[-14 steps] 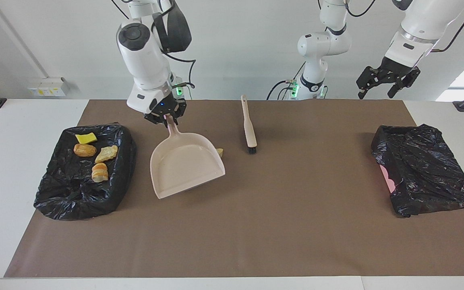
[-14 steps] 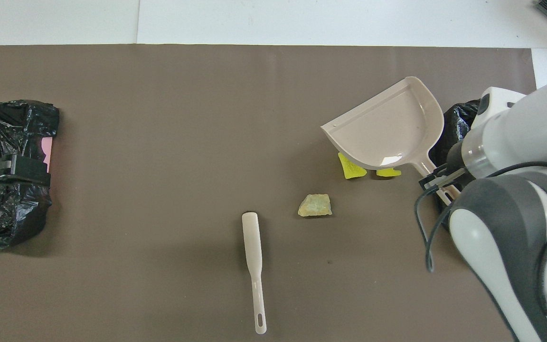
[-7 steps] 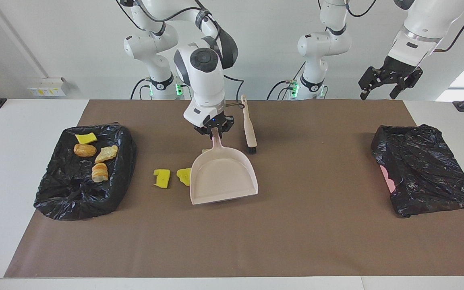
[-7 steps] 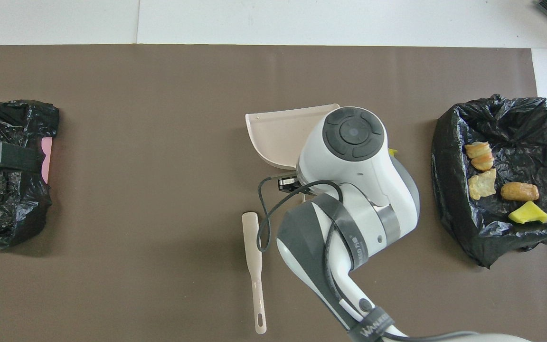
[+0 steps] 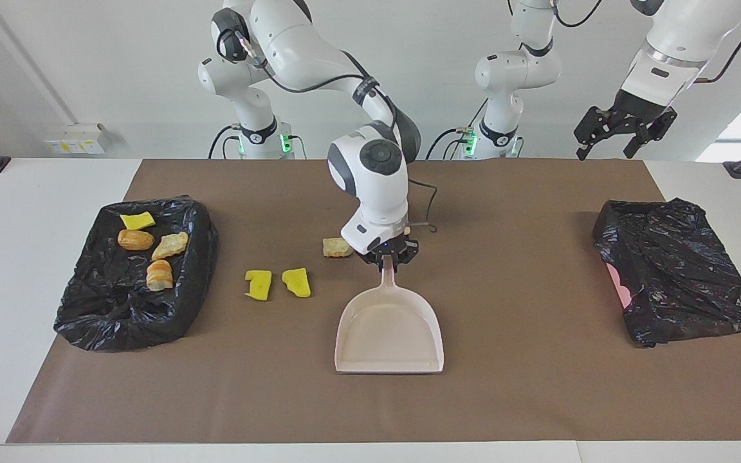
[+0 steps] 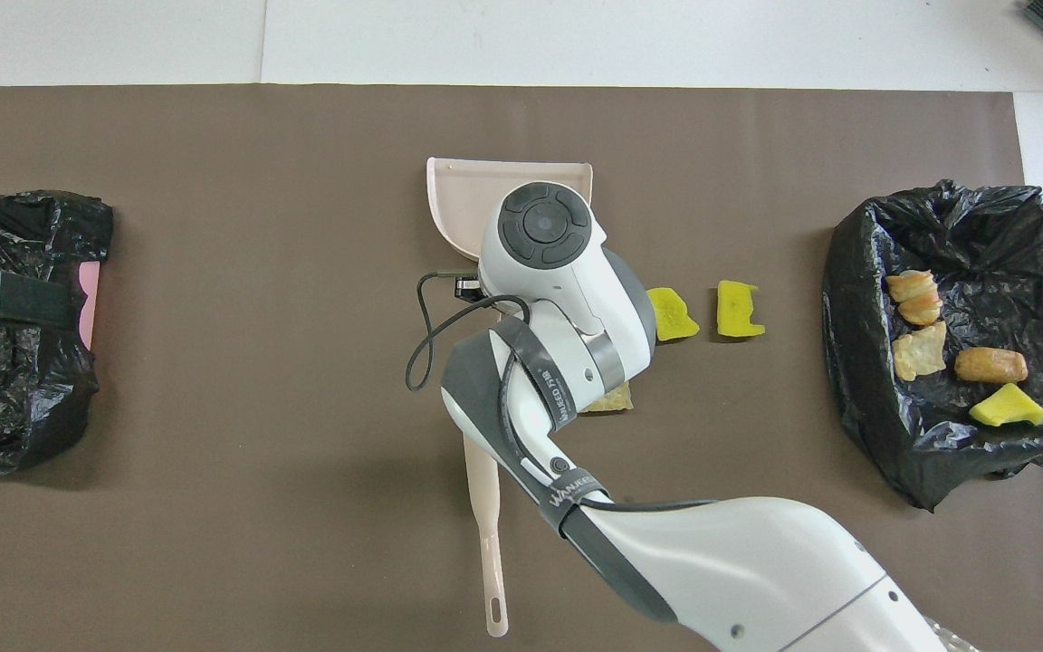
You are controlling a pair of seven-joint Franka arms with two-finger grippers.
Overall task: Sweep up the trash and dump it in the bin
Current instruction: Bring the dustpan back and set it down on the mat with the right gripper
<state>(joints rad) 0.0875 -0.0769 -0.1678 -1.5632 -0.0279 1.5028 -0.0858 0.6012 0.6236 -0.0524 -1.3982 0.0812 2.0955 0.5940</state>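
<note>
Facing view: right end effector (image 5: 386,258) clamps the handle of the pale pink plastic dustpan (image 5: 388,335), which sits mid-tabletop.
Left end effector (image 5: 621,132): jaws spread, holding nothing, waiting raised over the tabletop's edge by the closed black bag (image 5: 673,270).
Loose trash: two bright yellow spongy scraps (image 5: 278,284) and a tan bread-like lump (image 5: 336,247), between the dustpan and the black-lined bin (image 5: 87,308).
Binned trash: four scraps (image 5: 148,247) lie inside.
Brush: pale long-handled brush (image 6: 490,552), partly under the right arm, nearer the robots than the dustpan.
Handling: scraps look light, soft and crumbly; likely to roll, so sweep rather than pinch; take the brush mid-handle.
Writing: arm band reads "WANJEEED".
</note>
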